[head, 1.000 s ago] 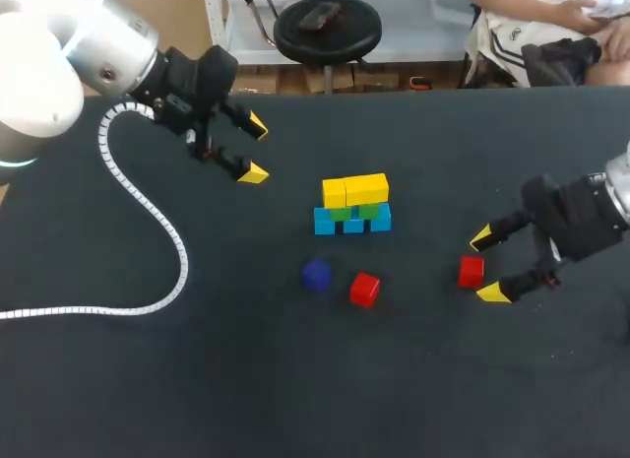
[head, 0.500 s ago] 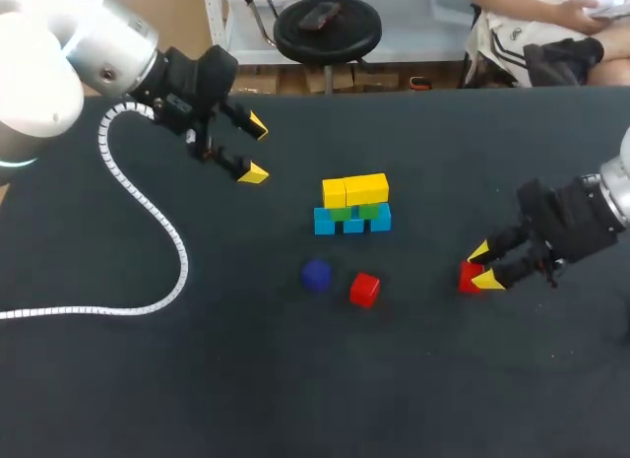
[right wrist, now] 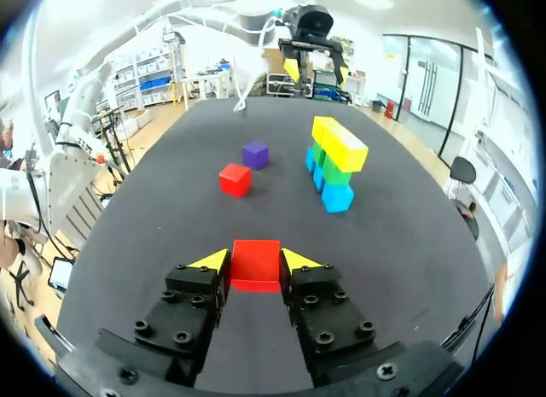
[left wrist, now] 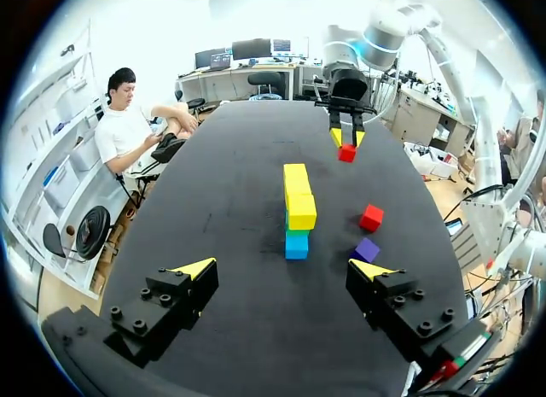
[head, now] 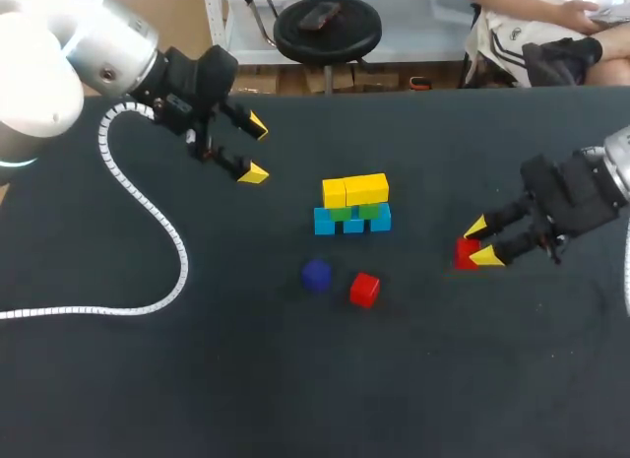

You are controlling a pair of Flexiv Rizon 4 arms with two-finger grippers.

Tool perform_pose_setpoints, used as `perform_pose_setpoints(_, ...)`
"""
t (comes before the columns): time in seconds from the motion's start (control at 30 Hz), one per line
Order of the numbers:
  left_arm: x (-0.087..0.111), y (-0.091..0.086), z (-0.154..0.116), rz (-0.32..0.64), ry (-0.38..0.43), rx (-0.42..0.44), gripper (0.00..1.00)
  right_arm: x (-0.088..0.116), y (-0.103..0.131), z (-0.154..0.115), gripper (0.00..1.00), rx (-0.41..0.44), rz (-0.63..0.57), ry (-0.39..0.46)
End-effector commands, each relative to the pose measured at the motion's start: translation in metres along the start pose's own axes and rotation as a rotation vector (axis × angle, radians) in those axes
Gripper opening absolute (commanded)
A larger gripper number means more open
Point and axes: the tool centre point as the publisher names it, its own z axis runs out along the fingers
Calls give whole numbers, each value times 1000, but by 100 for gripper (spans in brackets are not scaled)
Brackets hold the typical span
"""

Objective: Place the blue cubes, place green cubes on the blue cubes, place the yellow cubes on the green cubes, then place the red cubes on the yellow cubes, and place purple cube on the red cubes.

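At the table's middle stands a stack with blue cubes at the bottom, green cubes on them and yellow cubes on top. My right gripper is shut on a red cube, right of the stack. In front of the stack lie a second red cube and a purple cube. My left gripper hangs open and empty, back left of the stack; in its own view the stack is ahead of its fingers.
A white ribbed cable trails from my left arm in a loop across the table's left side. The dark tabletop is bare in front of the loose cubes.
My right gripper, open around the red cube a second ago, has shut on it and shifted slightly toward the back with the cube. The left arm is still.
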Motion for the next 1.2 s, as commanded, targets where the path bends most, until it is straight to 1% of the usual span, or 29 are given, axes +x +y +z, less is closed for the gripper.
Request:
perform_pose_setpoints(0.03, 1, 2, 0, 3, -2, 3, 100, -13, -15, -1, 0, -50, -47, 13)
perform_pose_setpoints(0.3, 1, 2, 0, 3, -2, 3, 100, -49, -42, 1, 0, -102, -92, 31)
perform_pose_setpoints(0.4, 1, 2, 0, 3, -2, 3, 100, -62, -51, 4, 0, -115, -113, 22)
perform_pose_setpoints(0.67, 1, 2, 0, 3, -2, 3, 100, -93, -71, 18, 0, -156, -133, 51)
perform_pose_setpoints(0.9, 1, 2, 0, 3, -2, 3, 100, -110, -72, 24, 0, -161, -136, 54)
perform_pose_setpoints(1.2, 1, 2, 0, 3, -2, 3, 100, -124, -69, 32, 0, -160, -145, 53)
